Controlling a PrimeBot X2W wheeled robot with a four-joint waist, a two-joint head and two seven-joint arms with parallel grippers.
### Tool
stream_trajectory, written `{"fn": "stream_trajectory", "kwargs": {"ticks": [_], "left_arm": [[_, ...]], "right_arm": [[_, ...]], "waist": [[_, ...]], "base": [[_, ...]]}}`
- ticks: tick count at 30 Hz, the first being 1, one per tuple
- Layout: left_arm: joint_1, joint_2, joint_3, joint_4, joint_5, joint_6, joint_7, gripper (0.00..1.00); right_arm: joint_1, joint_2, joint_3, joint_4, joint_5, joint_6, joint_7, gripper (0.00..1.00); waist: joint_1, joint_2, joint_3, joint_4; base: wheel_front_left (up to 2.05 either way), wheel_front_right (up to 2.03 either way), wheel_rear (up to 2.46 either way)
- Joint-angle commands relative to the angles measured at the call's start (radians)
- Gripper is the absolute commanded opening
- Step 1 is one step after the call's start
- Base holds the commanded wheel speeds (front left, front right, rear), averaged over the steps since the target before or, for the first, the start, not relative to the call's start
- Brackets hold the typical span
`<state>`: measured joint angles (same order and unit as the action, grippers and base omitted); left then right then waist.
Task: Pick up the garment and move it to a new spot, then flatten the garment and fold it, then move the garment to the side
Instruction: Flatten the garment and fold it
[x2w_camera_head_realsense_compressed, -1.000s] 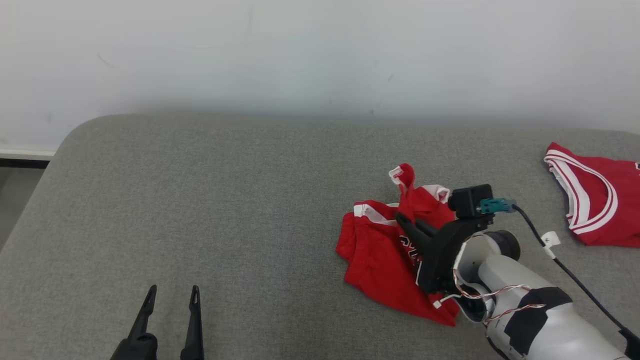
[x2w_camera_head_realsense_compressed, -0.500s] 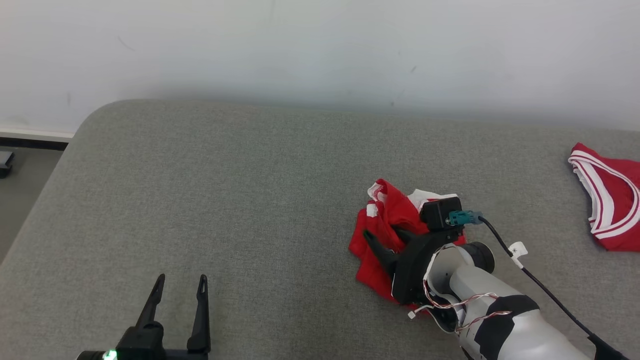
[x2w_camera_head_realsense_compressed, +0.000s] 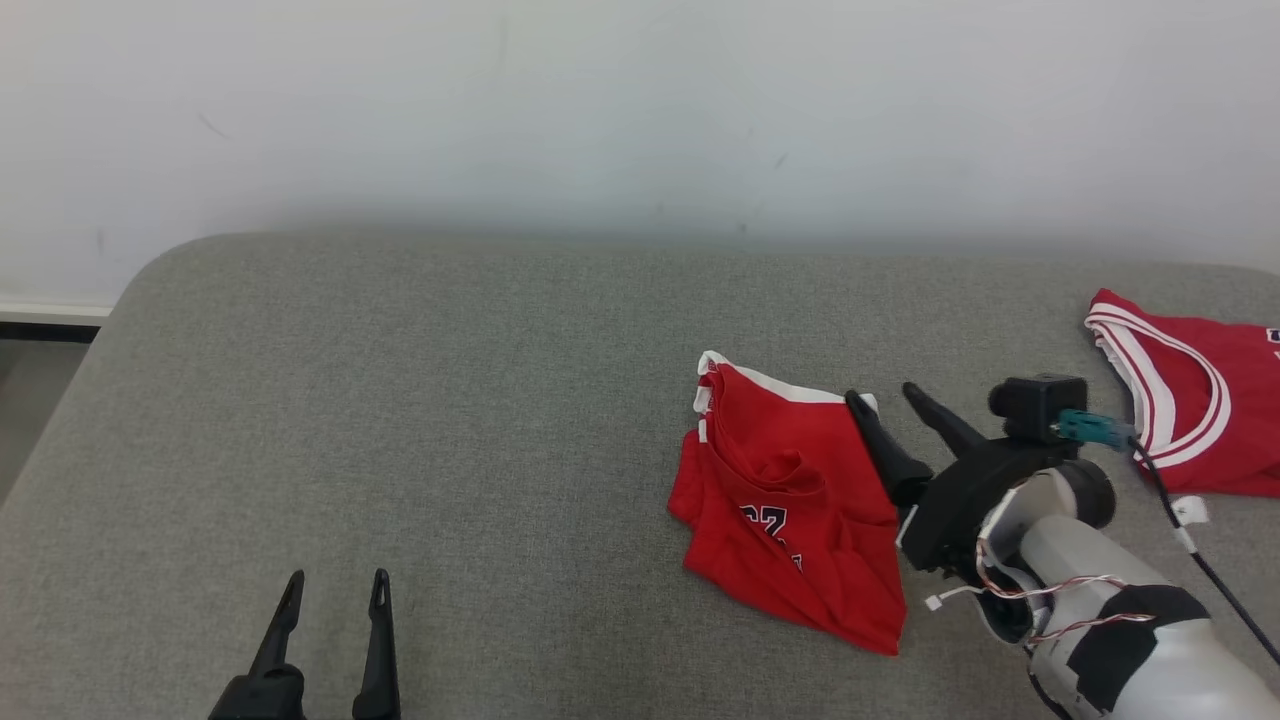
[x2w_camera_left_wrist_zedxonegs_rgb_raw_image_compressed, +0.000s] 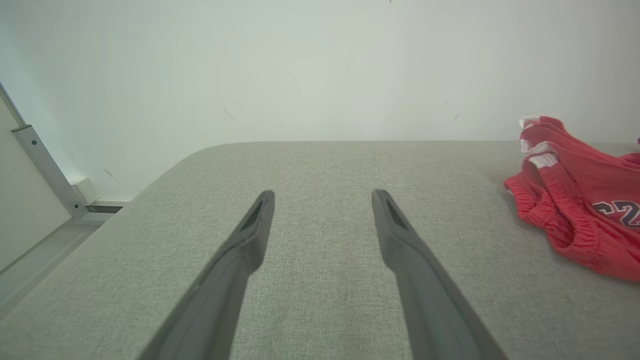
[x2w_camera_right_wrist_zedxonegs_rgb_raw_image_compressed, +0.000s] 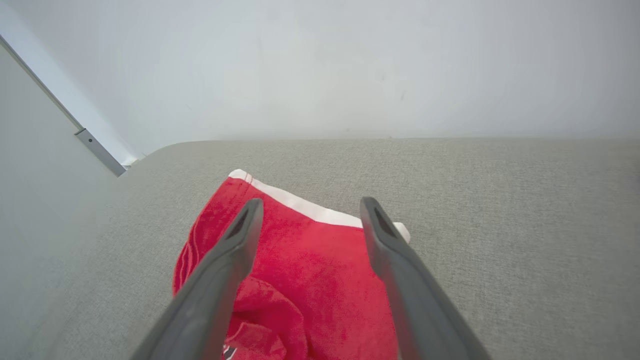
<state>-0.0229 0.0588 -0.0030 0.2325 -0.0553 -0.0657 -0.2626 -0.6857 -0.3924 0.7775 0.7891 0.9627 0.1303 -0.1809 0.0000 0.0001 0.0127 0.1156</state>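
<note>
The garment (x2w_camera_head_realsense_compressed: 790, 510), a red piece with white trim and dark lettering, lay right of centre on the grey fabric-covered worktop (x2w_camera_head_realsense_compressed: 450, 400), rumpled, with one corner folded over. A second earlier a peak of its cloth had been pinched and lifted. Now it had dropped back and nothing held it. The right gripper (x2w_camera_head_realsense_compressed: 879, 393) had let go and drawn off to the garment's far right edge, its jaws wide apart and empty. I judged the move to a new spot done, with flattening next.

The left gripper (x2w_camera_head_realsense_compressed: 339, 577) hung well apart near the front edge, its jaws also apart and holding nothing. A second red garment (x2w_camera_head_realsense_compressed: 1190, 400) lay at the right edge, near the right arm's trailing cable (x2w_camera_head_realsense_compressed: 1170, 490). It could crowd any spreading towards that side, while the left half of the worktop offered room.
</note>
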Motion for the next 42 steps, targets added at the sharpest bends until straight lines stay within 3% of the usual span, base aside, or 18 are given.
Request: {"fn": "stream_trajectory", "kwargs": {"ticks": [1,10,11,12,13,14,29,36,42], "left_arm": [[0.009,0.0,0.003,-0.009,0.002,0.002,-0.003,1.0],[0.003,0.002,0.01,-0.011,0.006,-0.002,-0.003,1.0],[-0.003,0.003,0.012,-0.009,0.007,-0.005,-0.003,1.0],[-0.007,0.003,0.012,-0.008,0.008,-0.006,-0.003,1.0],[-0.007,0.003,0.012,-0.008,0.008,-0.006,-0.003,1.0],[-0.01,0.002,0.013,-0.007,0.008,-0.008,-0.003,1.0],[-0.052,0.001,-0.005,0.003,0.016,-0.015,-0.003,1.0],[-0.043,-0.001,0.004,0.006,0.015,-0.012,-0.003,1.0],[-0.042,-0.001,0.002,0.008,0.016,-0.015,-0.003,1.0]], "right_arm": [[0.02,-0.019,-0.018,-0.003,0.011,0.0,-0.014,1.0],[0.072,-0.066,-0.074,0.039,-0.015,0.0,-0.018,1.0],[0.078,-0.063,-0.068,0.061,-0.035,0.0,-0.014,0.47],[0.078,-0.057,-0.065,0.071,-0.046,0.0,-0.016,0.14],[0.078,-0.057,-0.065,0.071,-0.046,0.0,-0.016,0.14],[0.077,-0.05,-0.062,0.083,-0.057,0.0,-0.018,0.0],[0.013,0.032,0.044,0.229,-0.184,0.0,-0.048,0.0],[0.03,0.063,0.088,0.222,-0.16,0.0,-0.062,0.0],[0.06,0.078,0.127,0.145,-0.115,0.0,-0.076,0.0]], "waist": [[0.0,-0.0001,0.0,-0.003],[0.0,-0.0001,0.011,0.0],[0.0,-0.0001,0.017,0.003],[0.0,-0.0001,0.02,0.005],[0.0,-0.0001,0.02,0.005],[0.0,-0.0001,0.023,0.006],[0.0,-0.0001,0.069,0.064],[0.0,-0.0001,0.061,0.065],[0.0,-0.0001,0.052,0.065]], "base": [[0.0,0.0,0.0],[0.0,0.0,0.0],[0.0,0.0,0.0],[0.0,0.0,0.0],[0.0,0.0,0.0],[0.0,0.0,0.0],[0.0,0.0,0.0],[0.0,0.0,0.0],[0.0,0.0,0.0]]}}
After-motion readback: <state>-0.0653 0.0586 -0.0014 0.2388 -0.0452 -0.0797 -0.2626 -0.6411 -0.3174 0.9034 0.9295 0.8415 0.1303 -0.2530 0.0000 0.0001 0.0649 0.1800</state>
